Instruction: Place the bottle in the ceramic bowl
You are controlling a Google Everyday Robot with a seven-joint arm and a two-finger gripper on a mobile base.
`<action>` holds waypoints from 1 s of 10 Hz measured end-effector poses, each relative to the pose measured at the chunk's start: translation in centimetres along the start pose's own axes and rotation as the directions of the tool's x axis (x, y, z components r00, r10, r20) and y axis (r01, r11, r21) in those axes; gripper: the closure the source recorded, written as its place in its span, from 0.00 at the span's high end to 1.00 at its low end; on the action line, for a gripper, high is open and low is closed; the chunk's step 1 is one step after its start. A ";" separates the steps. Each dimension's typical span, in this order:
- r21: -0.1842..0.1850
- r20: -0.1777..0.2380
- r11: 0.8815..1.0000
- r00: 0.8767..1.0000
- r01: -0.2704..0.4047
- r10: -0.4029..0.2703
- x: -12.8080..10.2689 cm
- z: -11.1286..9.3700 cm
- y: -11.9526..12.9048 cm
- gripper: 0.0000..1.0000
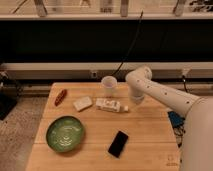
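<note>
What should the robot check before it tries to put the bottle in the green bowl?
1. Bottle easy to reach: ok, it lies on its side on the table.
2. Gripper ready to grab: not ok, it is shut, beside the bottle's cap.
3. Ceramic bowl has room: ok, nothing is in it.
4. Way to the bowl: probably ok, the white block and black phone sit off to the sides.

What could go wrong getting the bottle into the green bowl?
1. The gripper, shut, sits just off the cap end of the lying bottle, not holding it; approaching shut may push or roll it.
2. The white cup stands close behind the bottle and could be tipped.
3. The white block lies near the path to the green bowl; a low carry might clip it.
</note>
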 end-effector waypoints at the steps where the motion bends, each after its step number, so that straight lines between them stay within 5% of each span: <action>1: 0.001 0.001 1.000 1.000 -0.002 0.002 0.0 0.0 0.0 0.13; 10: 0.011 0.015 0.999 0.999 -0.040 0.040 0.0 -0.2 0.0 0.20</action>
